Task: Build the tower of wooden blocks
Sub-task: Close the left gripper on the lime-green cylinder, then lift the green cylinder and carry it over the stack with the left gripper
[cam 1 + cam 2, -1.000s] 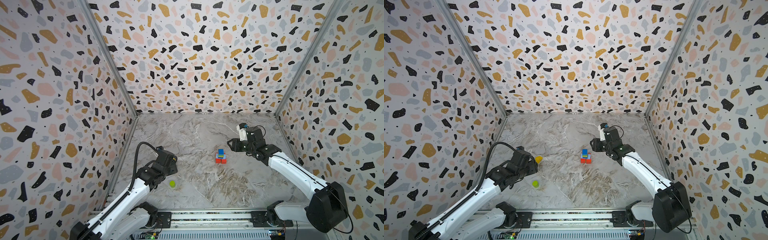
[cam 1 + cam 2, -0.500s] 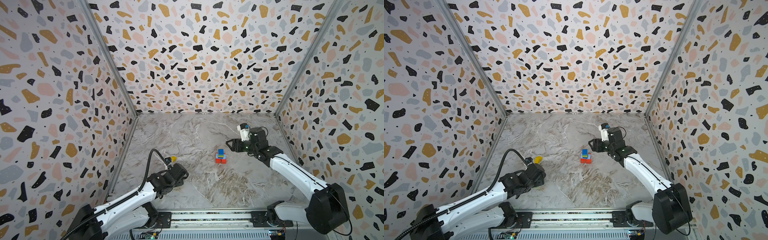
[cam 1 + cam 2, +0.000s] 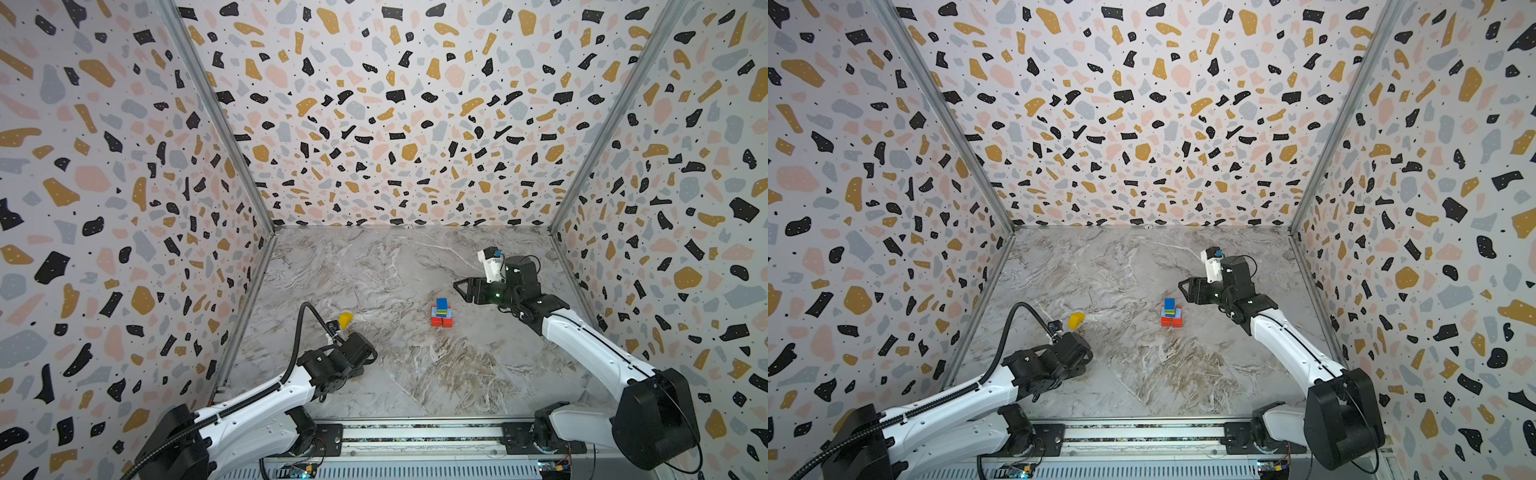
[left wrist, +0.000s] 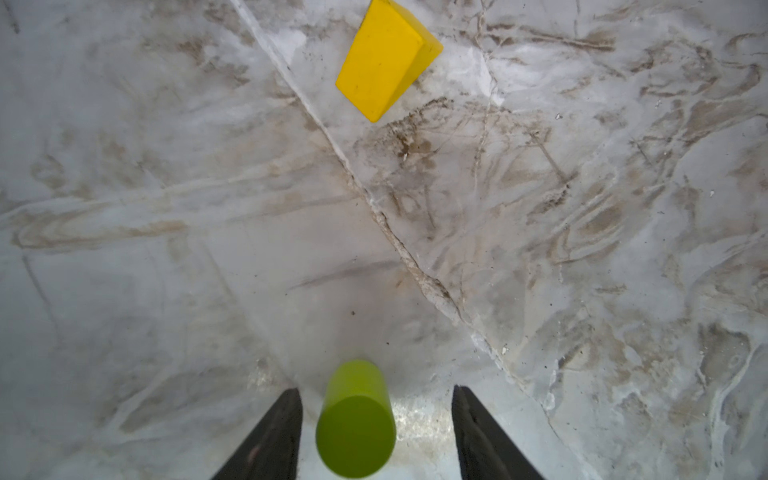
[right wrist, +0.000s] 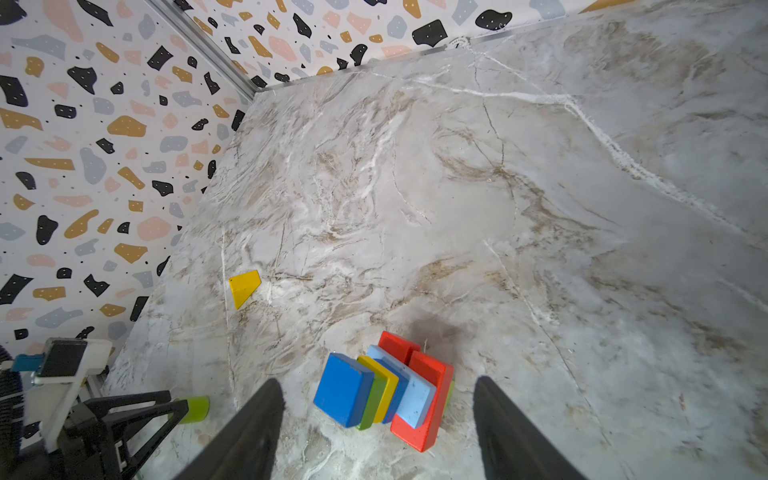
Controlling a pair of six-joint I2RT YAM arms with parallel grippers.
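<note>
Wood block tower (image 3: 441, 312) near right tool (image 3: 461, 290), apart

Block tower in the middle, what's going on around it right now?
The wood block tower stands on the table, red at the base, blue on top. The right hand hangs open near it, touching nothing. The left hand is low at the lime cylinder, open on either side of it, not gripping yet. A yellow wedge lies loose nearby.

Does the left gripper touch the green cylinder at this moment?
Apart. In the left wrist view the green cylinder stands between the open fingers of the left gripper, and bare table shows on each side of it.
</note>
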